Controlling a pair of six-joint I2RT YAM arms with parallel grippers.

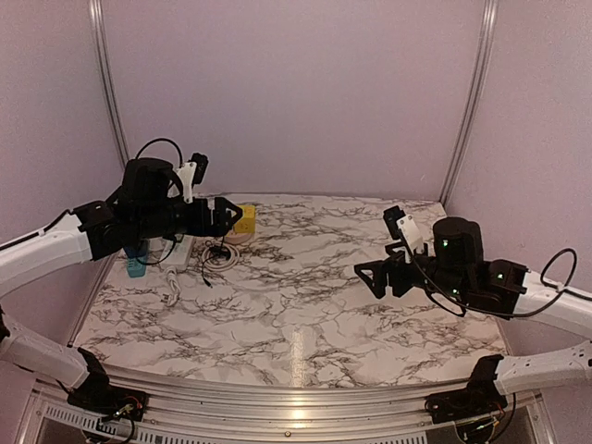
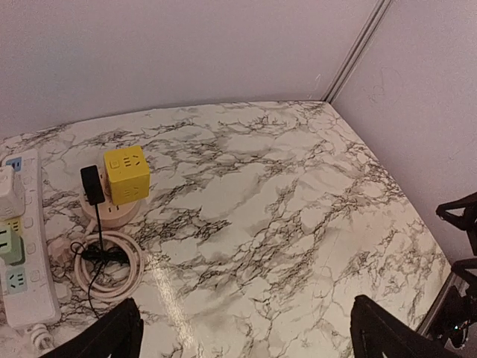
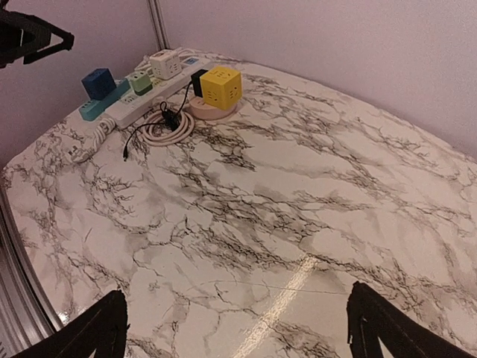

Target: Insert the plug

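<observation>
We count two arms, the left arm and the right arm. Each ends in one claw, which makes two: the left claw and the right claw. There is one table. On it we count one white strip carrying two blocks, one white block and one green block, and one teal strip carrying one blue block. We also count one yellow cube, one round base, one black plug, one white cable coil and one thin black cord.
</observation>
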